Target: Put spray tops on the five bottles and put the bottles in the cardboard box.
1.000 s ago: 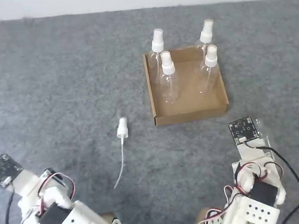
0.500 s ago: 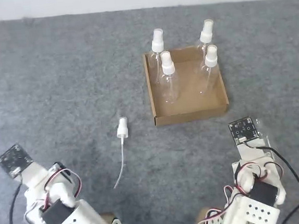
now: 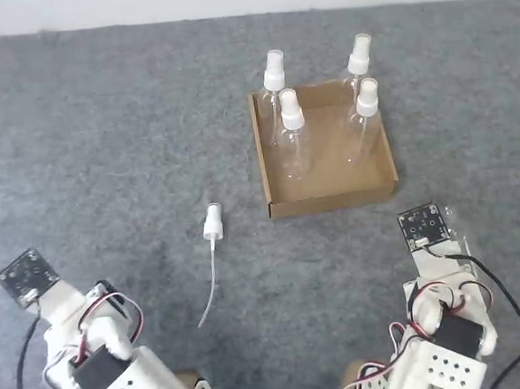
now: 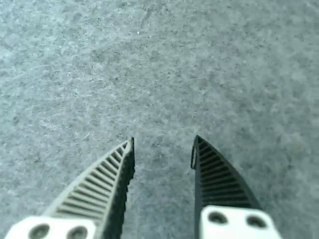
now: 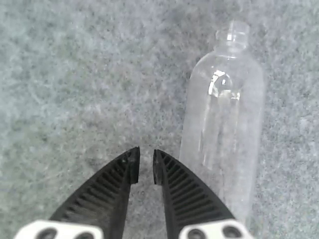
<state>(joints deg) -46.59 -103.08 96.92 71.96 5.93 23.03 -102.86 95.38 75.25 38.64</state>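
Four clear bottles with white spray tops (image 3: 291, 110) stand upright in the cardboard box (image 3: 330, 196). A fifth clear bottle (image 5: 224, 129) without a top lies on the carpet just beside my right gripper (image 5: 145, 152), whose jaws are nearly together with nothing between them. A loose white spray top (image 3: 212, 223) with its long thin tube lies on the carpet left of the box. My left gripper (image 4: 162, 142) hangs open over bare carpet at the near left. The left arm (image 3: 73, 347) and right arm (image 3: 443, 306) sit at the near edge.
Grey carpet (image 3: 100, 136) covers the whole table. A pale wall strip runs along the far edge. Wide free room lies left of the box and between the two arms.
The left arm's wrist has shifted a little to the right and away from the near edge. The right arm, the bottles and the spray top have not moved.
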